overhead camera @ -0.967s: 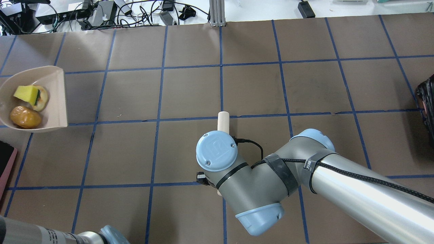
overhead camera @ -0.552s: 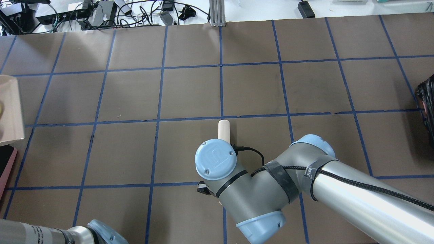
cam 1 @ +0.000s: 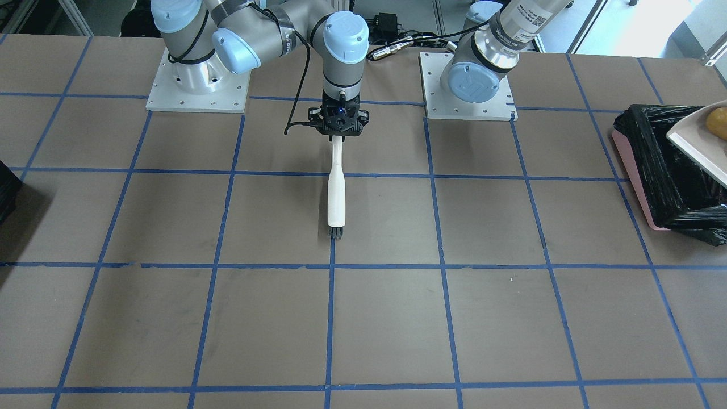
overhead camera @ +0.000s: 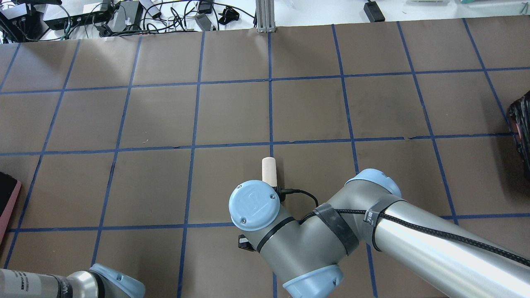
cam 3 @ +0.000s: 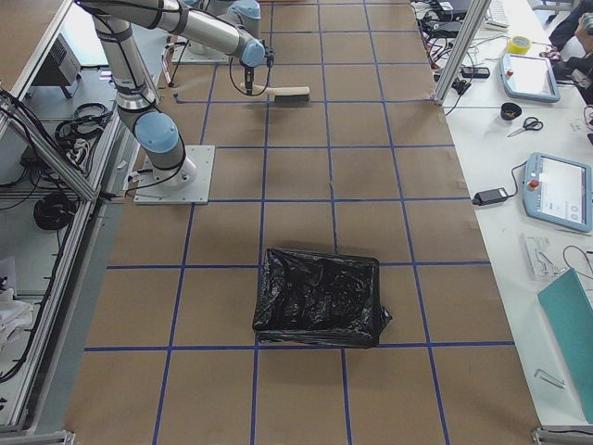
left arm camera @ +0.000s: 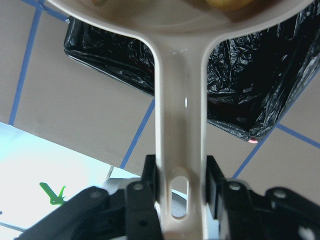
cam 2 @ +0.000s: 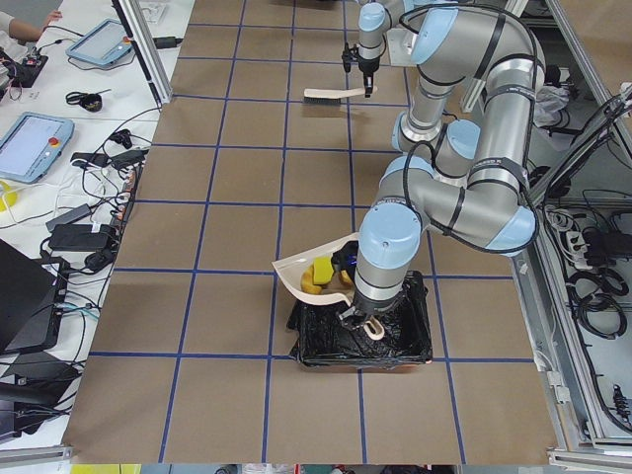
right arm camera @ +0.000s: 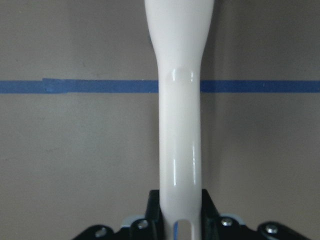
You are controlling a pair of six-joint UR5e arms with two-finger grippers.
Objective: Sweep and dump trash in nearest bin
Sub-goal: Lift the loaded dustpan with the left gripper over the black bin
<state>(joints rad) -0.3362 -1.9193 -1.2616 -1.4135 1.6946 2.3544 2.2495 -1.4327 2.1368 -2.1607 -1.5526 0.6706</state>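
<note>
My left gripper (left arm camera: 180,177) is shut on the handle of the white dustpan (left arm camera: 179,100) and holds the pan over the bin (cam 1: 629,170), a pink box lined with a black bag (cam 2: 360,341) at the table's left end. The trash rides in the pan: a yellow block (cam 2: 321,271) and a golden-brown lump (cam 1: 717,122) show, the rest is hidden. My right gripper (cam 1: 339,132) is shut on the handle of a white brush (cam 1: 337,193) near the table's middle. The brush's bristles (cam 1: 335,233) point down at the table.
A second bag-lined bin (cam 3: 320,297) stands at the table's right end, its edge showing in the overhead view (overhead camera: 521,124). Cables and power supplies (overhead camera: 124,16) lie beyond the far edge. Blue tape lines grid the brown table (overhead camera: 232,116).
The dustpan with the trash has been carried left, out of the overhead view. The right arm has drawn the brush back a little toward the robot.
</note>
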